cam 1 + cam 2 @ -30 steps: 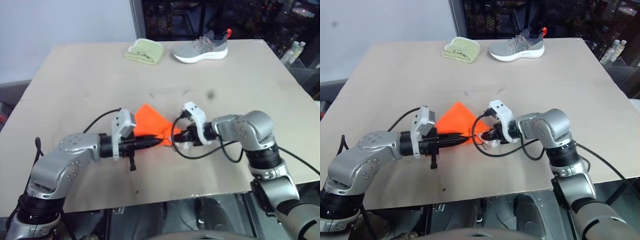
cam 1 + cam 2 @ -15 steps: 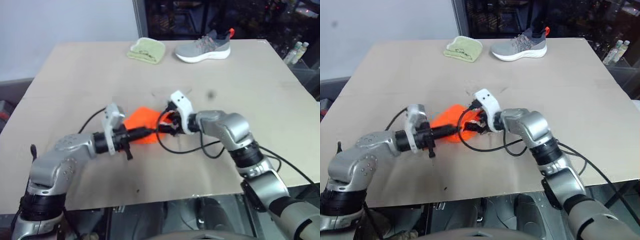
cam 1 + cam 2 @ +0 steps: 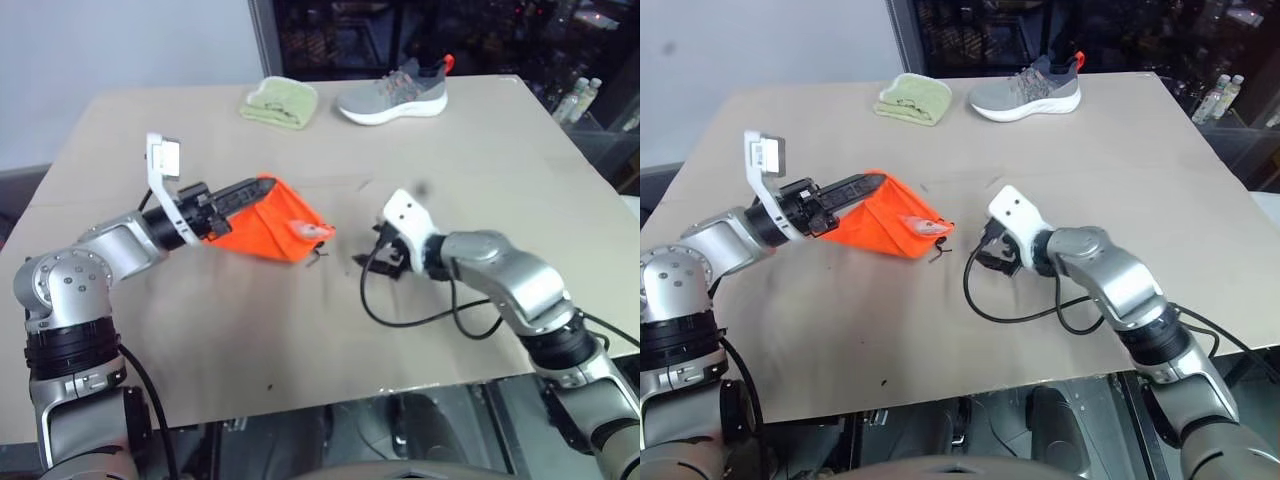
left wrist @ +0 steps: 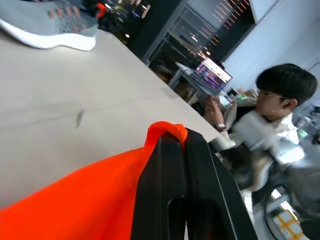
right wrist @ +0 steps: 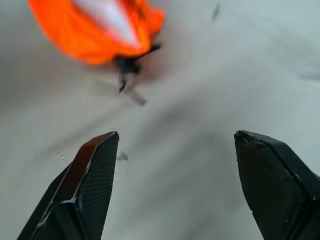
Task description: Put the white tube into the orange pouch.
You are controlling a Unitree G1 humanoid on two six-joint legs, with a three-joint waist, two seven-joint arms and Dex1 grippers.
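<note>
On the tan table, my left gripper is clamped on a top corner of the orange pouch, lifting it. The white tube pokes out of the pouch's mouth. Just beside the pouch, my right gripper stands wide apart, holding nothing.

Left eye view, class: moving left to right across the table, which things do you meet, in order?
Left gripper shut on the orange pouch → white tube poking from the pouch mouth → open right gripper. Along the far edge: folded green cloth → grey shoe.
</note>
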